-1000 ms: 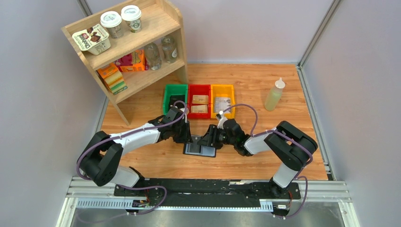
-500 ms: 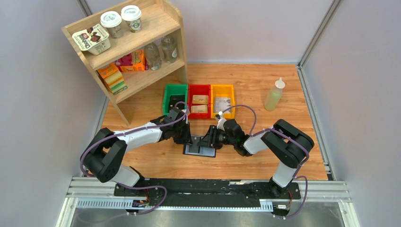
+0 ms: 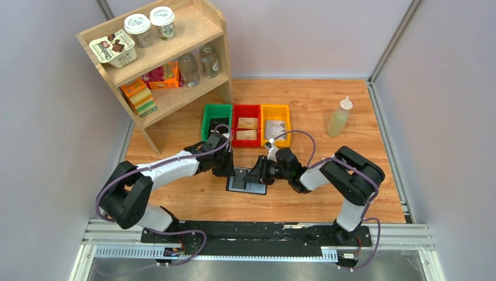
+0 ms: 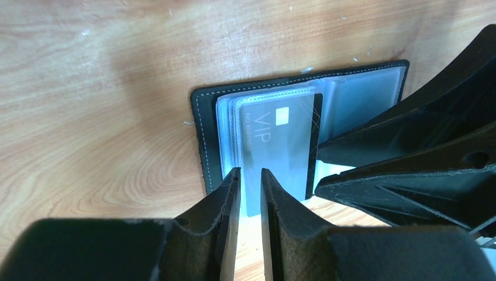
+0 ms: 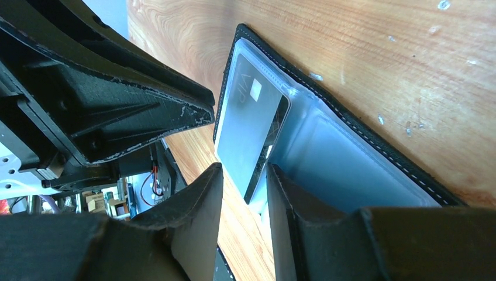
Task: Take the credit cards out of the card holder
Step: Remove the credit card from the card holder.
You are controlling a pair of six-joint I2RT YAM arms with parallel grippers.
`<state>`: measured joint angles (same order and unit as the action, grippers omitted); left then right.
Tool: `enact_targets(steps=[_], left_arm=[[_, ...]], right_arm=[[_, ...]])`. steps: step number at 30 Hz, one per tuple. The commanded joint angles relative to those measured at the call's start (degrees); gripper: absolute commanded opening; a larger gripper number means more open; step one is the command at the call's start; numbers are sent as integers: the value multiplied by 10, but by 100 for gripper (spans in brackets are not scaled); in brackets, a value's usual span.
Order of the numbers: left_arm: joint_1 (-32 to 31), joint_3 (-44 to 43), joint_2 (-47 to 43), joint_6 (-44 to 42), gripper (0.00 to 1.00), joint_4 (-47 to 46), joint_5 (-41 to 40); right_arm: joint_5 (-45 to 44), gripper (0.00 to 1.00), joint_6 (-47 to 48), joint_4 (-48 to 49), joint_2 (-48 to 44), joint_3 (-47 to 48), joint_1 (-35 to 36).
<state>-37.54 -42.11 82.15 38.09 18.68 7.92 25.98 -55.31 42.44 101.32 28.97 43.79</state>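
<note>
**Top external view.** We find the card holder (image 3: 246, 186) lying open on the wooden surface (image 3: 193, 202), near the middle and towards the near edge. The left tool (image 3: 233, 171) reaches it from the left and the right tool (image 3: 256, 174) from the right. Both tools meet at the holder's far edge. On the far side of the surface stand a green bin (image 3: 208, 120), a red bin (image 3: 246, 106) and a yellow bin (image 3: 275, 107). A bottle (image 3: 340, 117) stands far right and a wooden shelf (image 3: 217, 41) far left.

**Left wrist view.** The card holder (image 4: 202, 134) shows its black stitched border and its clear sleeves. One dark credit card (image 4: 281, 152), printed "VIP" with a small pale chip, protrudes from the sleeves past the holder's edge on the left tool's side. The left tool (image 4: 250, 175) is released. Its fingers stand a narrow gap apart over the card, and the card face and bare wood show through the gap. We cannot tell whether the fingers touch the card. The right tool (image 4: 320, 172) sits just beside the card's black end strip.

**Right wrist view.** The credit card (image 5: 251, 117) lies on the grey-blue inner face of the card holder (image 5: 351, 170). The right tool (image 5: 245, 168) is released, its fingers apart, with the card's protruding corner in the gap between them.
</note>
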Motion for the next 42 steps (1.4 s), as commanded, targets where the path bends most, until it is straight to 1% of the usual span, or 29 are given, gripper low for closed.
enact_targets(steps=[1, 3, 7, 9, 10, 12, 17, 22, 26, 35, 42], left_arm=[[-3, -28, -3, -28, 27, 23, -28], [-3, -30, 13, -33, 27, 22, -22], [-3, -32, 39, -36, 22, 24, -9], [-3, -29, 41, -35, 17, 22, -5], [-3, -28, 41, -35, 12, 21, -3], [-3, -25, 40, -33, 8, 19, 2], [-3, -11, 35, -20, 3, 5, 17], [-3, -4, 37, -10, 1, -5, 26], [-3, -1, 37, -6, 0, -7, 31], [-3, 6, 28, 8, 0, -23, 51], [-3, 12, 33, 15, 0, -35, 61]], right_arm=[[-7, 38, -1, 12, 5, 13, 0], [-3, 38, -1, 12, 7, 16, 0], [7, 38, -5, 14, 12, 23, 0], [10, 38, -7, 17, 6, 24, 0], [11, 38, -9, 17, 3, 25, 0], [14, 37, -11, 12, -5, 29, 0], [14, 34, -21, 9, -31, 36, 0], [12, 31, -29, 16, -53, 35, 0], [12, 30, -32, 27, -53, 35, 0], [17, 28, -42, 51, 12, 37, 1], [17, 29, -42, 60, 39, 44, 2]])
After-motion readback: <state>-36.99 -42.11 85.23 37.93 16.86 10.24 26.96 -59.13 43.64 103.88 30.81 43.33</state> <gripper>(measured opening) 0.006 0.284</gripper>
